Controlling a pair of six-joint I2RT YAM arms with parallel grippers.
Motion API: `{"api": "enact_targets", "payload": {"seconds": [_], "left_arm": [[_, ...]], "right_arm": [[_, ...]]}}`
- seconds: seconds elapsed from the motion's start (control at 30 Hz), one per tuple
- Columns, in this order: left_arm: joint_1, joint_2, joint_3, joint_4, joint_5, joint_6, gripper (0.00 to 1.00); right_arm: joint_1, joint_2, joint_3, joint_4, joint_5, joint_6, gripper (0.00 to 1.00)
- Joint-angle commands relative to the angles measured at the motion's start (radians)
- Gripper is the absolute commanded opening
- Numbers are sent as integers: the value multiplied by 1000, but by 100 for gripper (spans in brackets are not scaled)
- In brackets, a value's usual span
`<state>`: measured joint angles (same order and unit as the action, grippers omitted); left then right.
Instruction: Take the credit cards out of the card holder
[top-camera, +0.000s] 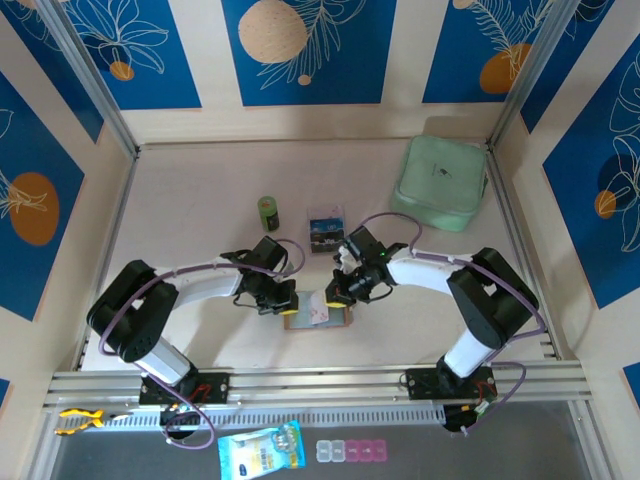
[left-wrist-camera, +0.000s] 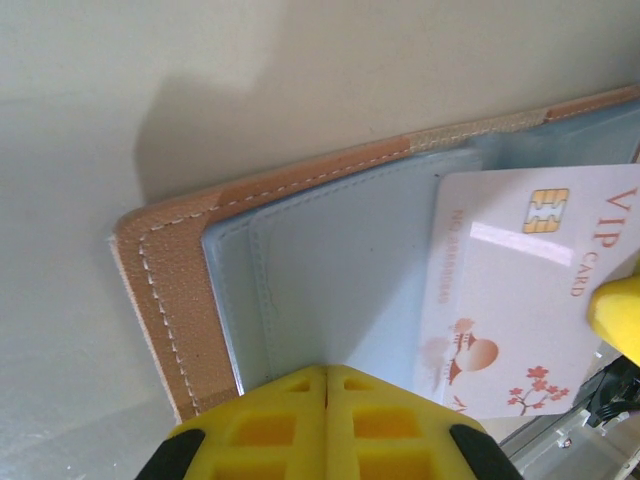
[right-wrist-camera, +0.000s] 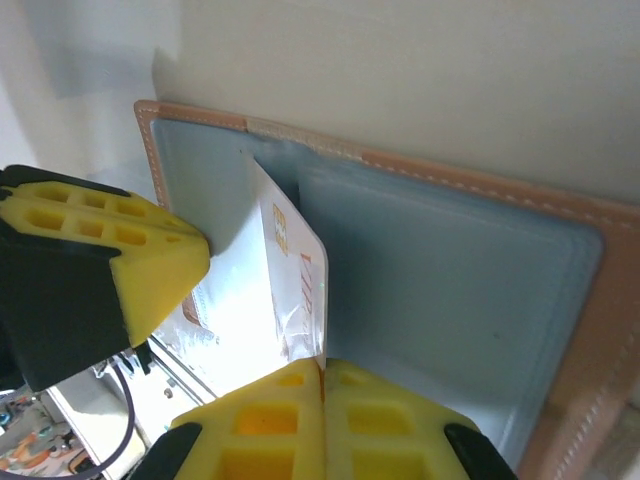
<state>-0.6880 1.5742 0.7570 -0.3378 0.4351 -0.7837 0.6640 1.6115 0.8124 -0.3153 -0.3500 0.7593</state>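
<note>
From above, you see the left gripper (top-camera: 280, 298) and right gripper (top-camera: 338, 288) meeting over the open tan-leather, grey-lined card holder (top-camera: 342, 317) at the near middle of the pale table (top-camera: 200, 220). Your left wrist camera shows the left gripper (left-wrist-camera: 326, 420) clenched, tips against the card holder's (left-wrist-camera: 170, 300) near edge, with a pale pink plastic VIP card (left-wrist-camera: 510, 300) partly out of its pocket. Your right wrist camera adds the grip: the right gripper (right-wrist-camera: 321, 420) is pinched onto that card's (right-wrist-camera: 290, 270) edge.

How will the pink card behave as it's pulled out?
The card is likely stiff: it looks flat though half out of the holder. Its glossy glare suggests it may slip when pinched. It is thin, so probably light.
</note>
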Motion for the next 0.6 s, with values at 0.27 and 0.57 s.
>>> {"api": "enact_targets", "payload": {"seconds": [0.27,0.57], "left_arm": [[-6,0,-11,-29,-20,-2,7],[-5,3,-8,-29,-15,-1,8]], "right_arm": [[20,-45,103,-243,122,-74,8],[65,11,136,-211,120,-22,13]]}}
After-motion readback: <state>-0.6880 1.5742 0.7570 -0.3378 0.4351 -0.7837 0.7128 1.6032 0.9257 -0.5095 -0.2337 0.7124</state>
